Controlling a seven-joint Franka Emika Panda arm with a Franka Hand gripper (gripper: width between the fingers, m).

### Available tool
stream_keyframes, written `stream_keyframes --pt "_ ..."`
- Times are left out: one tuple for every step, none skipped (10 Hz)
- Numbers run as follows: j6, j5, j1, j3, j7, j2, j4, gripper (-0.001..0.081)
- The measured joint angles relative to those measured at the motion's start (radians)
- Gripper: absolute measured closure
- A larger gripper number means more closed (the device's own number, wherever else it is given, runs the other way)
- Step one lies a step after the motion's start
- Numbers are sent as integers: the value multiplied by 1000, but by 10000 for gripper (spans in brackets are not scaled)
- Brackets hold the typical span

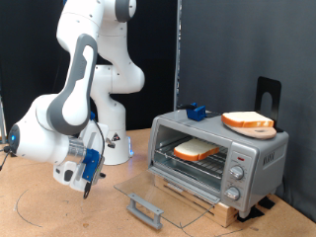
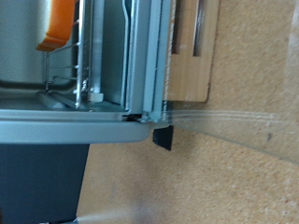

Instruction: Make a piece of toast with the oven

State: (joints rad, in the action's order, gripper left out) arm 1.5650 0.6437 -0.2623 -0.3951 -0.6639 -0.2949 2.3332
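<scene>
Exterior view: evenly lit indoor scene, moderately bright, light from above; white arm [image 1: 84, 69] is bright with soft highlights on its shells, near blown out at the top. Dark curtain [image 1: 237, 49] behind stays almost black, little detail. Soft short shadows under the oven [image 1: 219, 158] and the arm's base on the wooden table [image 1: 59, 212]. Open glass door [image 1: 148, 193] is nearly invisible, only faint edge reflections. Low resolution, slight softness overall, no strong edge distortion. Wrist view: dimmer, hazy, noticeably blurred from close range; oven frame [image 2: 140, 65] soft-edged, toast [image 2: 58, 23] an orange smear, glass [image 2: 234, 126] shows pale streaky glare, dark underexposed area in one corner.
</scene>
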Motion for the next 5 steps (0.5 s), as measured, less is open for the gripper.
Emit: stream_keyframes --pt "33 16 0 3 -10 -9 3 2" --pt "64 34 1 9 -13 -28 3 2" --pt "93 52 1 18 -11 -54 1 2" --pt "117 70 1 27 -11 -82 -4 2" --pt "141 82 1 33 -12 -110 -14 2"
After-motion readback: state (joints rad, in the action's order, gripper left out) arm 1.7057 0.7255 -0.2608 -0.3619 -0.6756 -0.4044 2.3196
